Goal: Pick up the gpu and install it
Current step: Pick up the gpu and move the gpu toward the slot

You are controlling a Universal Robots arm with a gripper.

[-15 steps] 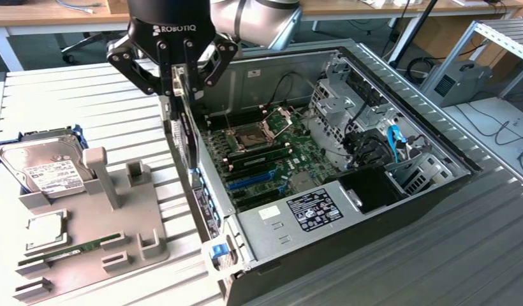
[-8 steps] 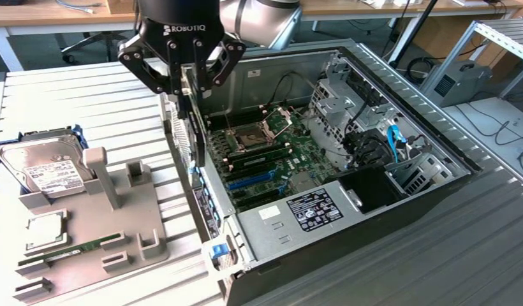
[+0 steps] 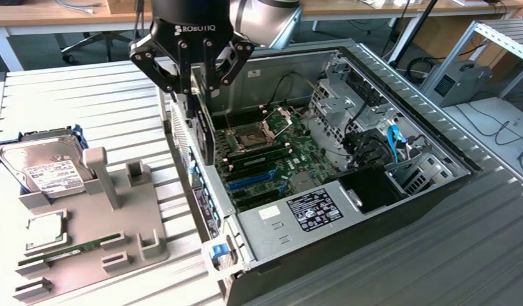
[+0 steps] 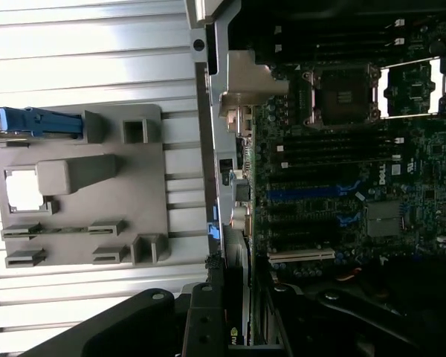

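Note:
The gpu point(image 3: 205, 131) hangs upright and edge-on, a dark slim card held at its upper end. My gripper point(image 3: 196, 89) is shut on it, one black finger on each face. The card hovers above the rear side of the open computer case point(image 3: 398, 102), over the motherboard point(image 3: 279, 159) and short of its blue expansion slots point(image 3: 249, 182). In the wrist view the gpu point(image 4: 234, 279) runs out from between the fingers of the gripper point(image 4: 238, 321) toward the motherboard point(image 4: 342, 171), with the blue slot point(image 4: 312, 193) off to one side.
A grey parts holder point(image 3: 100, 217) lies on the slatted table at the exterior view's left. It carries a hard drive point(image 3: 44, 169), a processor point(image 3: 42, 231) and a RAM stick point(image 3: 70, 250). Drive cages and cables point(image 3: 372, 140) crowd the case's far side.

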